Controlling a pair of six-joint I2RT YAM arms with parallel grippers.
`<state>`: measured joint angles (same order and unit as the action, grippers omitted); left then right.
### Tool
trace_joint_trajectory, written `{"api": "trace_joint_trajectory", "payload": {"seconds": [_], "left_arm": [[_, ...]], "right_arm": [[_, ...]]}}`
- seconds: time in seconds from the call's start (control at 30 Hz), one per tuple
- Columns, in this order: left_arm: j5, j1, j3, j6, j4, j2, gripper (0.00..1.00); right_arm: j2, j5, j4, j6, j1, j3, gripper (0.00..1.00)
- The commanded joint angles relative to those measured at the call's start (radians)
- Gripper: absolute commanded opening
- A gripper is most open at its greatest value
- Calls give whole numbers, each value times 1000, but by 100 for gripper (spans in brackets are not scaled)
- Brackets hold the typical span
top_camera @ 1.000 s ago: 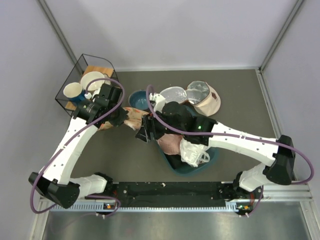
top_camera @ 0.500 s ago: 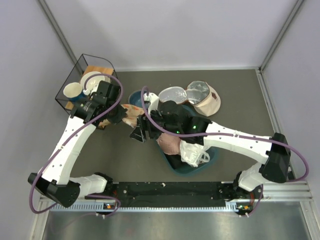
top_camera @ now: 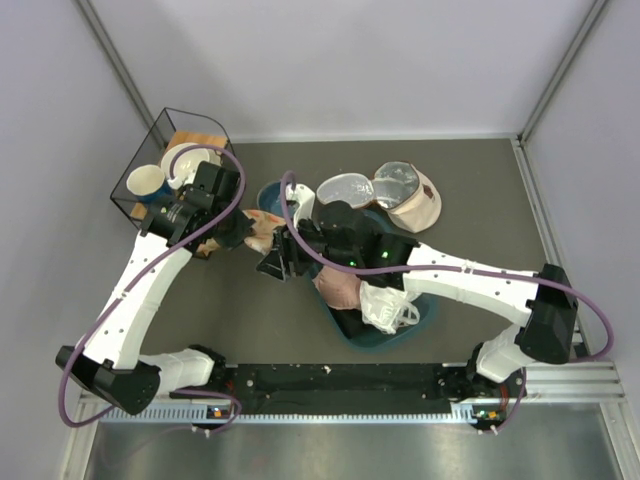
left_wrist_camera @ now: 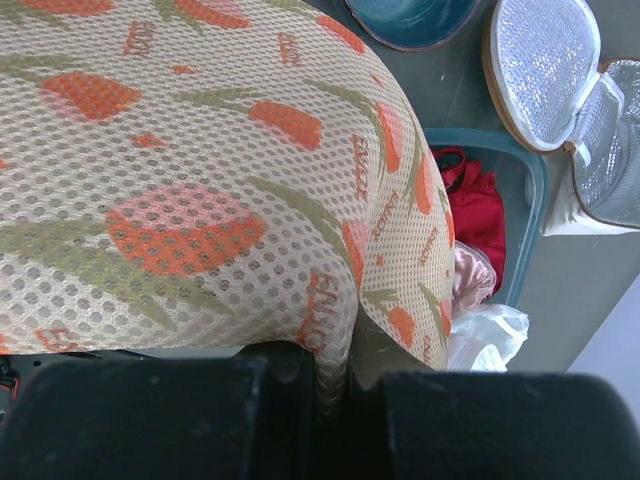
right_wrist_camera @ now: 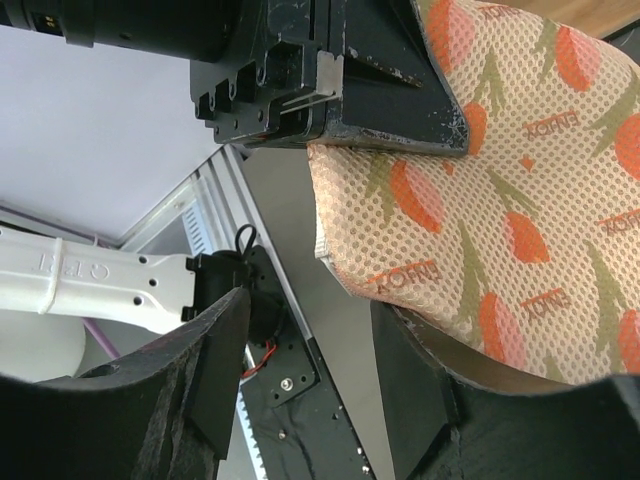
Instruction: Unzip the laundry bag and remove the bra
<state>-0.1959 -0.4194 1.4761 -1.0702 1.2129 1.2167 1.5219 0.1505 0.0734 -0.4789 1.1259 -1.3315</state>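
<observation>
The laundry bag (top_camera: 264,231), peach mesh with orange-red tulip print, hangs lifted between the two arms left of the teal basin (top_camera: 420,315). My left gripper (top_camera: 243,233) is shut on a fold of the bag's edge; in the left wrist view the bag (left_wrist_camera: 200,190) fills the frame, pinched at my jaws (left_wrist_camera: 345,385). My right gripper (top_camera: 271,265) is open just below the bag; in the right wrist view (right_wrist_camera: 310,375) the bag (right_wrist_camera: 500,230) rests against the right fingertip (right_wrist_camera: 420,390), with nothing between the jaws. The mustard-yellow bra is hidden. No zip shows.
The basin holds a pale pink lacy garment (top_camera: 340,288), a white glossy bundle (top_camera: 385,305) and a red cloth (left_wrist_camera: 478,205). A beige pouch with silver lining (top_camera: 385,190) lies behind it. A blue bowl (top_camera: 278,198) and a wire basket with mugs (top_camera: 170,170) stand at the back left.
My right gripper has moved a little left, closer under the bag. My left gripper still holds the bag in place.
</observation>
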Motion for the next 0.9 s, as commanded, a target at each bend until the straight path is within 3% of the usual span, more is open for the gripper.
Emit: {"api": "trace_joint_trajectory", "payload": {"seconds": [0.0,0.27,0.37,0.53,0.87], "left_arm": [[24,-4,30,16,10,-19,0],[46,-4,9,32,-19,-23,0],[47,-4,3,33,-24,-25,0],[46,-4,-2,33,-29,-28,0],[7,-2,1,50,-19,-22,0]], "right_arm": [[0,-31,-104,-1,15,-31,50],[6,-46,-109,3,14,-34,41],[1,-63,-107,0,14,-28,30],[-22,-144,-100,-26,11,17,1],[-106,-118,-103,-44,-26,138,0]]}}
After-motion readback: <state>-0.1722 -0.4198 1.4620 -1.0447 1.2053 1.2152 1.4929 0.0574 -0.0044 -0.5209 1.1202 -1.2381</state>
